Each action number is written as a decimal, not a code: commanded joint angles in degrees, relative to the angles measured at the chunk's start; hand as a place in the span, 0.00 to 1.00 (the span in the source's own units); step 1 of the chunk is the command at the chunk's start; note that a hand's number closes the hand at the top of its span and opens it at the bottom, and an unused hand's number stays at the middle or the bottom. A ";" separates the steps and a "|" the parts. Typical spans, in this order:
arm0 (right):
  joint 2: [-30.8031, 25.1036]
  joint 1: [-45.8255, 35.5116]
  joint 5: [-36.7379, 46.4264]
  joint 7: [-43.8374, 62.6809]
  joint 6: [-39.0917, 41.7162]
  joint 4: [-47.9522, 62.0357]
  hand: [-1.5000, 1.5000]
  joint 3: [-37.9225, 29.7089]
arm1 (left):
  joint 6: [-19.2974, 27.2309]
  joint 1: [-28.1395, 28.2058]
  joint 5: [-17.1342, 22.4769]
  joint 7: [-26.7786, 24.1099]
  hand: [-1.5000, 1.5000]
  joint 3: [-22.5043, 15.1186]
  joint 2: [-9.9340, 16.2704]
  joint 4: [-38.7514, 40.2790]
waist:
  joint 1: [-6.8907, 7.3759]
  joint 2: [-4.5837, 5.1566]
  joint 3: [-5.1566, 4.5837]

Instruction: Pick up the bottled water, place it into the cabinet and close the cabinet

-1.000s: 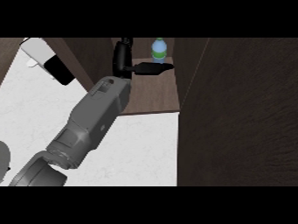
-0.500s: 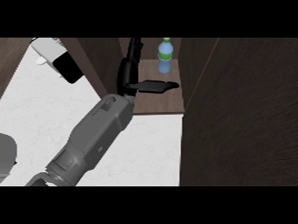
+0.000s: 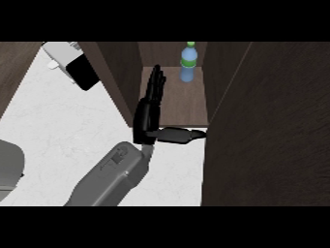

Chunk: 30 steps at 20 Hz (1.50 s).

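The bottled water (image 3: 188, 67) is seen upright inside the cabinet (image 3: 173, 115), beyond the empty left hand (image 3: 153, 109), whose fingers are held straight.

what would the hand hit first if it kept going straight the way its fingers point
Probably the bottle standing at the back of the cabinet. The open left hand points up into the cabinet, slightly left of the bottle, so it could pass beside it; depth is unclear.
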 commanded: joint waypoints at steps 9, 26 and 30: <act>-2.19 -0.29 0.64 4.29 0.83 -8.05 1.00 0.53 | -1.32 24.55 -3.41 2.21 1.00 -12.37 8.44 -27.10 | 0.48 0.19 0.01; -2.83 4.06 5.88 5.39 14.12 -15.77 1.00 10.02 | -12.03 40.12 2.15 0.72 1.00 -1.00 32.32 -43.42 | -0.84 0.11 -0.14; -2.66 3.24 6.45 5.20 13.40 -17.74 1.00 10.39 | -15.77 44.91 5.27 -1.98 0.00 1.87 34.80 -46.10 | -0.56 -0.05 -0.31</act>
